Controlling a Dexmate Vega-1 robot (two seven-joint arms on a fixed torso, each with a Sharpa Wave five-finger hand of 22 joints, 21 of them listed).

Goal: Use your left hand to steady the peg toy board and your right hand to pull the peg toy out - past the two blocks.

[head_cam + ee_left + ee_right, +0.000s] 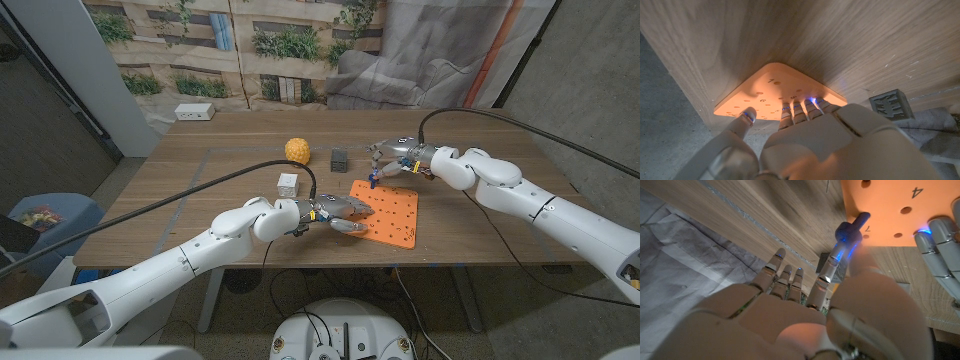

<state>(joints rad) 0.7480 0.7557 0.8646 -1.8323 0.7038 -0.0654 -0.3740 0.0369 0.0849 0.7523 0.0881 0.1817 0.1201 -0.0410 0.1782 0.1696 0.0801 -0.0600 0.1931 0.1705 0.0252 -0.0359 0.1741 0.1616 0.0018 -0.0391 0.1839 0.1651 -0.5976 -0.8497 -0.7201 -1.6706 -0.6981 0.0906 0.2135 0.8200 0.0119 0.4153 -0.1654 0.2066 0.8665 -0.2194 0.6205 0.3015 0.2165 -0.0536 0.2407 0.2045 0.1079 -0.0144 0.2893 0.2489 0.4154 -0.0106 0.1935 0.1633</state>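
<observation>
In the head view the left hand [335,212] presses fingers down on the orange board's [395,222] near-left edge on the desk [230,170], while the right hand [392,158] pinches the blue peg [375,181] at the board's far-left corner. The left wrist view shows the left fingers [799,111] lying on the board. In the right wrist view the peg [850,230] sits at a corner hole between fingertips; next the right hand opens to let go of it.

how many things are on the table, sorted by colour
orange: 1, the board
yellow: 1, the ball
blue: 1, the peg
white: 2, the block and the box
dark grey: 1, the block
total: 6
</observation>
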